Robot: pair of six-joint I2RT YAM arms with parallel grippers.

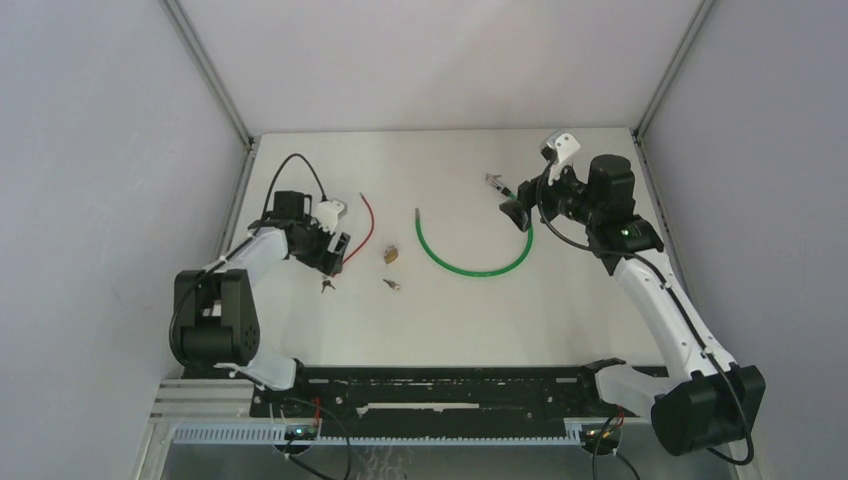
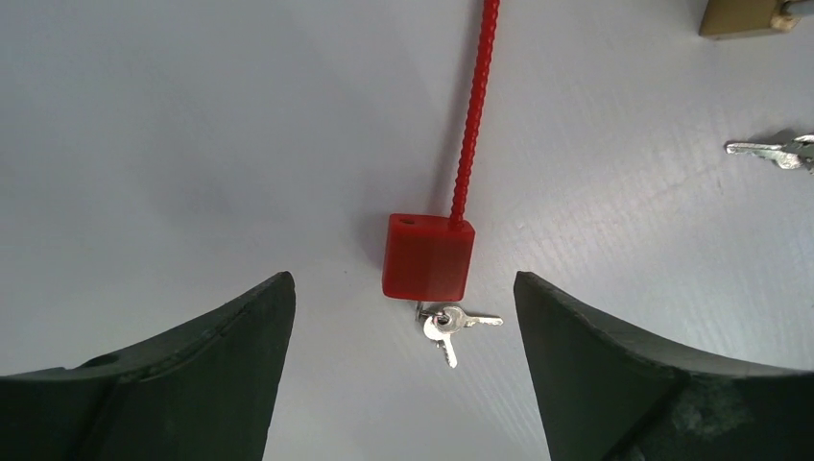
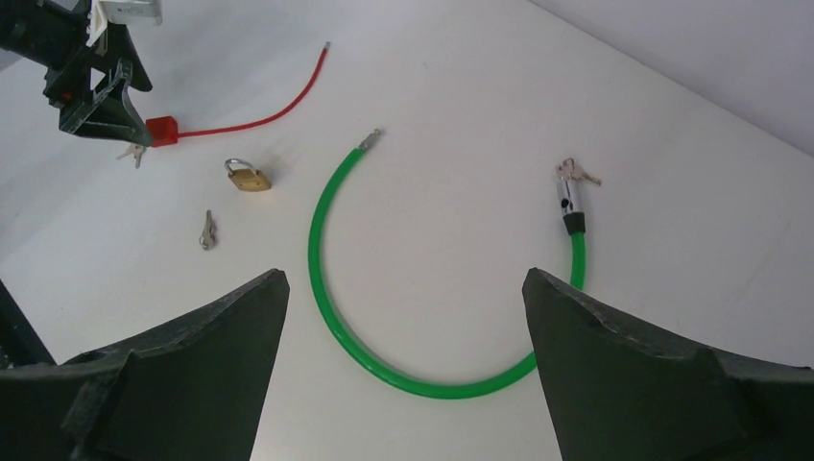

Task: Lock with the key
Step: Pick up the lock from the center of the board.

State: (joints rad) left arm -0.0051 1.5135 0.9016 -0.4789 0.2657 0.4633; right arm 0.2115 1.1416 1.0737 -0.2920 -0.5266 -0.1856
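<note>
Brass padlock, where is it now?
Top view: the small brass padlock lies left of centre, between the red cable lock and the green cable loop, with a loose silver key just nearer the arms.

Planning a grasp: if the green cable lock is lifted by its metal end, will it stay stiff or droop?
Probably springy, not limp: the green cable holds a smooth arc. Its metal end looks heavier, so the free tip may swing. Its keys would likely dangle.

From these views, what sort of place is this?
Probably a robot test cell: white table, plain grey panels around it, a red cable lock and green cable lock laid out.
</note>
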